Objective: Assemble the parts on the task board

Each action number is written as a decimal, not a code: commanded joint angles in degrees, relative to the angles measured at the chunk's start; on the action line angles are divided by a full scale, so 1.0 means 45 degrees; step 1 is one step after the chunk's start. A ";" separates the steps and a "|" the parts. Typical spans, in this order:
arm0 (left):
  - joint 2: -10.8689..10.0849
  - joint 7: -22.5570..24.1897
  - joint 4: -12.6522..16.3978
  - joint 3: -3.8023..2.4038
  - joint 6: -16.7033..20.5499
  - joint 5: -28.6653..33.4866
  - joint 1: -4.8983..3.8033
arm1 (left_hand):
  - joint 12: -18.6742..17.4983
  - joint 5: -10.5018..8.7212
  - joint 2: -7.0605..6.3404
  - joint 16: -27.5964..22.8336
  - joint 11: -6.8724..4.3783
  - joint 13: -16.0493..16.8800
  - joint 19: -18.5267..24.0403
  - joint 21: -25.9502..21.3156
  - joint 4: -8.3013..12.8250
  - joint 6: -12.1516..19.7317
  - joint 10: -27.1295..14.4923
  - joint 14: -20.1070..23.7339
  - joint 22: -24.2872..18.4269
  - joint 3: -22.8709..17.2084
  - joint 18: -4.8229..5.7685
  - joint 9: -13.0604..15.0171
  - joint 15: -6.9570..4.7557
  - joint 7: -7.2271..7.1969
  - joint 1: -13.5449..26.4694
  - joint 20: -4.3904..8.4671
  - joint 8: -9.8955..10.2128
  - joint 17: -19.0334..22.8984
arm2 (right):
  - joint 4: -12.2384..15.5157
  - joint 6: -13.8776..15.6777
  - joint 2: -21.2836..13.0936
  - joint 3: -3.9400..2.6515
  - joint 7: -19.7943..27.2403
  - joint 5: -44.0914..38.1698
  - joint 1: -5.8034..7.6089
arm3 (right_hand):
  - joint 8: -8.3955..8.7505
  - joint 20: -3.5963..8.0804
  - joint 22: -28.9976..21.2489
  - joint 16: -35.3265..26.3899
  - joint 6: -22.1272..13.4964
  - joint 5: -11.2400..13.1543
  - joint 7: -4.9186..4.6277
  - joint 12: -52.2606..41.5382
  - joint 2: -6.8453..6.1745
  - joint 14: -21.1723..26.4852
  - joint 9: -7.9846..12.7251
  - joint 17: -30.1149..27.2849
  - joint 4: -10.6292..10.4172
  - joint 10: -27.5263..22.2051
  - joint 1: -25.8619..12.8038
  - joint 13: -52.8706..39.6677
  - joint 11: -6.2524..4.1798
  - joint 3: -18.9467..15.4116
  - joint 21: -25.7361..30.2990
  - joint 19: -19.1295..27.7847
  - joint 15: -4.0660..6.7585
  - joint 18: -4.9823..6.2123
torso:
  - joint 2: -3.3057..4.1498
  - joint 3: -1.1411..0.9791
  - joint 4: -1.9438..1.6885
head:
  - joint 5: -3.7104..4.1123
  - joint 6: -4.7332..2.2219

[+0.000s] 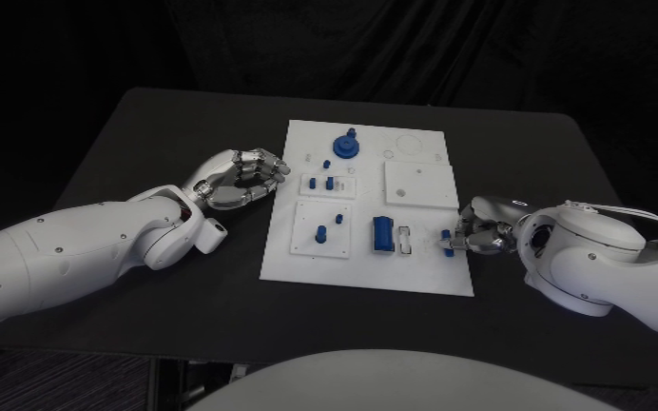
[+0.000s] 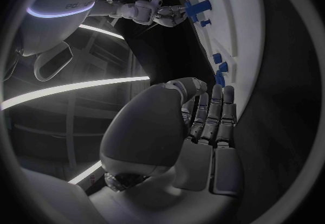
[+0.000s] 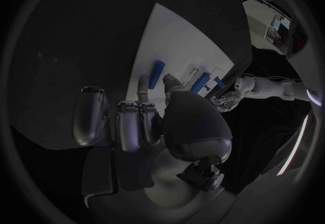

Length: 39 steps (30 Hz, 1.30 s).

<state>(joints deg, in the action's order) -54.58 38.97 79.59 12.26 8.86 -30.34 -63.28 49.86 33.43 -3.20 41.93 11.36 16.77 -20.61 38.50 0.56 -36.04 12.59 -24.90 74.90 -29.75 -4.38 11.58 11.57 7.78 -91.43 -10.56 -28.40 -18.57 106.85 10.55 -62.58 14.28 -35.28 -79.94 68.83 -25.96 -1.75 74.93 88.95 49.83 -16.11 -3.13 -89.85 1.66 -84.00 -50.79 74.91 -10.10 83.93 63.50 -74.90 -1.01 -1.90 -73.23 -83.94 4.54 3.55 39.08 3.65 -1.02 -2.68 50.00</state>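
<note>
The white task board (image 1: 428, 268) lies mid-table. On it are a round blue part with a peg (image 1: 348, 145), several small blue pegs (image 1: 321, 234) and a blue block (image 1: 382, 233). My left hand (image 1: 244, 181) hovers just off the board's left edge with its fingers curled in and nothing in them; the left wrist view shows the same hand (image 2: 203, 126) beside the board (image 2: 237, 34). My right hand (image 1: 483, 225) is at the board's right edge and has thumb and a finger open around a small blue part (image 1: 447, 240). That blue part (image 3: 157, 74) sits at the tips of my right hand (image 3: 156, 121).
A raised white square plate (image 1: 419, 184) and a round recess (image 1: 412, 145) take up the board's far right. A pale slot piece (image 1: 406, 240) sits beside the blue block. Black table (image 1: 164, 135) surrounds the board on all sides.
</note>
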 commanded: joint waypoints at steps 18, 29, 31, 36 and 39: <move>0.0018 0.0406 -0.0012 -0.0009 -0.0224 0.0013 0.0034 | -0.0058 0.0030 0.0095 0.0062 0.0087 -0.0035 0.0051 0.0073 0.0055 0.0011 -0.0001 -0.0022 0.0317 -0.0023 0.0158 -0.0020 0.0070 0.0065 0.0092 -0.0108 -0.0046 0.0023 | -0.0698 -0.0154 0.0573 -0.0006 0.0217 -0.0305 -0.0558 | 0.0935 -0.0005 0.2283 0.0049 0.0049 -0.0090 -0.0071 -0.0033 0.0940 -0.1189 0.1169 0.2592 0.0891 0.1349 0.1217 -0.3355 0.0100 0.1106 0.0031 -0.0100 0.0002 0.0014 | -0.0017 0.0013 0.0001 | -0.0043 0.0000; 0.0015 0.0393 -0.0017 -0.0009 -0.0261 0.0013 0.0048 | -0.0054 0.0030 0.0106 0.0065 0.0096 -0.0036 0.0053 0.0076 0.0049 0.0010 0.0013 -0.0024 0.0317 -0.0025 0.0158 -0.0020 0.0073 0.0074 0.0100 -0.0112 -0.0047 0.0025 | -0.0670 0.0455 0.0574 -0.0009 0.0877 0.0218 -0.0593 | 0.1124 0.0038 0.2288 0.0038 0.0249 -0.0118 -0.0072 -0.0033 0.1036 -0.1181 0.1596 0.2546 0.1746 0.1349 0.1505 -0.3355 0.0088 0.2798 0.0029 -0.0101 0.0056 0.0012 | -0.0020 -0.0010 -0.0011 | -0.0083 0.0000; 0.0013 0.0394 -0.0019 -0.0009 -0.0271 0.0013 0.0051 | -0.0054 0.0030 0.0106 0.0065 0.0096 -0.0036 0.0053 0.0076 0.0049 0.0010 0.0013 -0.0024 0.0317 -0.0025 0.0158 -0.0020 0.0073 0.0074 0.0100 -0.0112 -0.0047 0.0025 | -0.0572 0.0642 0.0523 -0.0011 0.1027 0.0536 -0.0593 | 0.1115 0.0038 0.2291 0.0037 0.0280 -0.0117 -0.0055 -0.0033 0.0978 -0.1179 0.1616 0.2539 0.1807 0.1349 0.1465 -0.3355 0.0091 0.2977 0.0021 -0.0104 0.0052 0.0010 | -0.0027 -0.0008 -0.0009 | -0.0100 0.0000; 0.0007 0.0392 -0.0024 -0.0009 -0.0285 0.0013 0.0060 | -0.0054 0.0030 0.0106 0.0065 0.0096 -0.0036 0.0053 0.0076 0.0049 0.0010 0.0013 -0.0024 0.0317 -0.0025 0.0158 -0.0020 0.0073 0.0074 0.0100 -0.0112 -0.0047 0.0025 | -0.0291 0.1085 0.0361 -0.0022 0.1337 0.1834 -0.0555 | 0.1051 0.0043 0.2302 0.0052 0.0429 -0.0103 -0.0024 -0.0033 0.0756 -0.1191 0.1669 0.2599 0.1969 0.1349 0.1251 -0.3355 0.0068 0.3533 -0.0016 -0.0120 0.0065 0.0004 | -0.0028 -0.0005 0.0013 | -0.0134 0.0000; 0.0013 0.0386 -0.0031 -0.0009 -0.0293 0.0013 0.0064 | -0.0054 0.0030 0.0106 0.0065 0.0096 -0.0036 0.0053 0.0076 0.0049 0.0010 0.0013 -0.0024 0.0317 -0.0025 0.0158 -0.0020 0.0073 0.0074 0.0100 -0.0112 -0.0047 0.0025 | -0.0143 0.1324 0.0286 -0.0027 0.1515 0.2873 -0.0410 | 0.1031 0.0047 0.2307 0.0053 0.0468 -0.0098 -0.0016 -0.0033 0.0701 -0.1192 0.1679 0.2600 0.2008 0.1349 0.1183 -0.3355 0.0056 0.3675 -0.0035 -0.0128 0.0068 0.0000 | -0.0032 -0.0004 0.0014 | -0.0113 0.0000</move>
<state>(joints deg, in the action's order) -54.59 38.97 79.39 12.26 8.27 -30.34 -63.11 49.86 33.42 -2.97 41.93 11.36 16.69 -20.40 38.50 0.56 -36.05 12.58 -24.90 74.90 -29.75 -4.38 11.58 11.57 7.78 -91.20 -10.77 -28.40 -18.53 106.00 14.70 -61.23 14.01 -29.87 -73.87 67.00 -20.96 -1.75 74.91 88.95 51.50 -16.43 -3.16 -89.85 5.25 -84.00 -42.71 74.91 -3.70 83.92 68.60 -74.93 -1.00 11.96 -73.22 -83.94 4.53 3.56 38.97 3.62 -1.00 -3.26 50.00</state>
